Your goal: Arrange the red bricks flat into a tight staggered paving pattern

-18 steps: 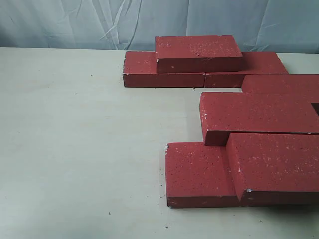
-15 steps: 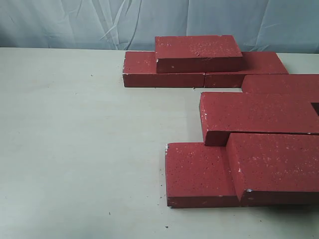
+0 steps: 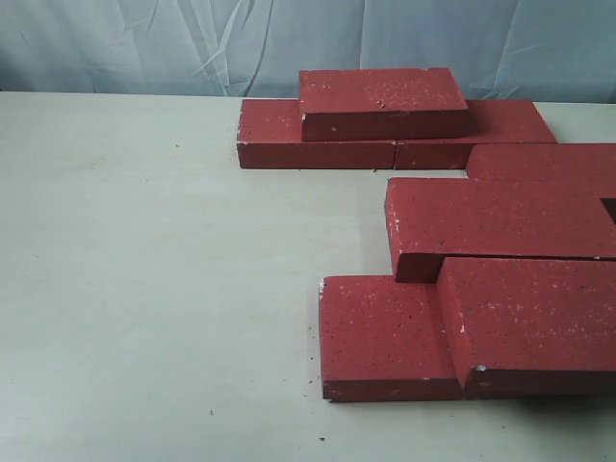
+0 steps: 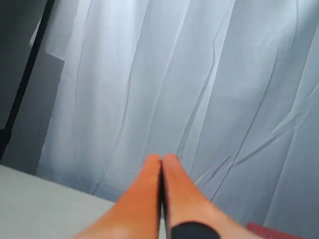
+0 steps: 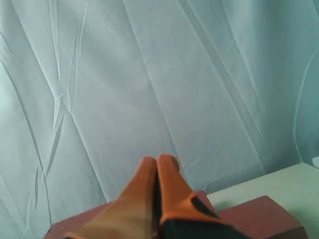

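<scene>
the rough dark-red rectangular bricks sit bunched on the right of the pale counter, some stacked, like the top brick on the back row. the orange left claw and right claw are both pressed closed on nothing, aimed at the pale blue curtain. to start well, i judge a claw should open wide, span a stacked brick's short width, and lay it flat with joints offset.

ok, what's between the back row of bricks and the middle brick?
Exterior view: a narrow strip of bare table on the left, another brick on the right.
</scene>
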Robot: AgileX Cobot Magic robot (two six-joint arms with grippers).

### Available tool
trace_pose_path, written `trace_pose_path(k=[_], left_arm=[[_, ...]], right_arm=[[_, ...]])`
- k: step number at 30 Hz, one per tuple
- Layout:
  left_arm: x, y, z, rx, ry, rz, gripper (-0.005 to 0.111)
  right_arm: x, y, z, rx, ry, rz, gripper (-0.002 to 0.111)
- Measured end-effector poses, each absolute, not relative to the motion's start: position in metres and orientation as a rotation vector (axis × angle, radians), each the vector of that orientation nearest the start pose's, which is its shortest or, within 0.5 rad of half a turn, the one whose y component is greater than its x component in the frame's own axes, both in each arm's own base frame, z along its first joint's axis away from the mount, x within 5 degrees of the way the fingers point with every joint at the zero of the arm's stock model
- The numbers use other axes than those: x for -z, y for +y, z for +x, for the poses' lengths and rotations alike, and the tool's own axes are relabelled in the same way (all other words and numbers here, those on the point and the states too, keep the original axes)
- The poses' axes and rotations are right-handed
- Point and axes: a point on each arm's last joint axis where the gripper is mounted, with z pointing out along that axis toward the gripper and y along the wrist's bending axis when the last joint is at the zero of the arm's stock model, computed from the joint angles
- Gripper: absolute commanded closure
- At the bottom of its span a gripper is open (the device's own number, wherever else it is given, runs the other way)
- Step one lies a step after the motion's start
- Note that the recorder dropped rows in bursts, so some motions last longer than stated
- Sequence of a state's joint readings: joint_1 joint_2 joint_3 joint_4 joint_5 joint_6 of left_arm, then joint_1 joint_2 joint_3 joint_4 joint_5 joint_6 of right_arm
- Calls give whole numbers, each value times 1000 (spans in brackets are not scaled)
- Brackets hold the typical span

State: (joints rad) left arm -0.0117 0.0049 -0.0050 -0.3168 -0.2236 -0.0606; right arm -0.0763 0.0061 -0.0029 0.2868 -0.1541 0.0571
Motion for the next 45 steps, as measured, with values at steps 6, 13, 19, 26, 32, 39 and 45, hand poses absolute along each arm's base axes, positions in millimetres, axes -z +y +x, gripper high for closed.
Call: trace_pose_path(k=[6,13,19,26,32,39,45], left_arm=[[-272,1,43,412,1022,-243,107],[-314,-6,74,417,1128,-186,107],[-340,-13,134,446,1306,-148,107],[-348,-16,196,304,1520,-44,107],[-328,-38,228,222,1735,116,107],[-310,-79,249,72,1955,334,107],[-292,-107,261,-21,2121,505,107]], right_arm=[[-292,-8,41,-234,1120,305,109],[-344,-9,59,-253,1130,321,109],[-383,-10,89,-184,1186,262,109],[-401,-10,125,-49,1362,145,109],[-384,-13,164,66,1606,69,109],[-346,-20,215,135,1964,26,109],[-322,-25,245,196,2206,-38,109]])
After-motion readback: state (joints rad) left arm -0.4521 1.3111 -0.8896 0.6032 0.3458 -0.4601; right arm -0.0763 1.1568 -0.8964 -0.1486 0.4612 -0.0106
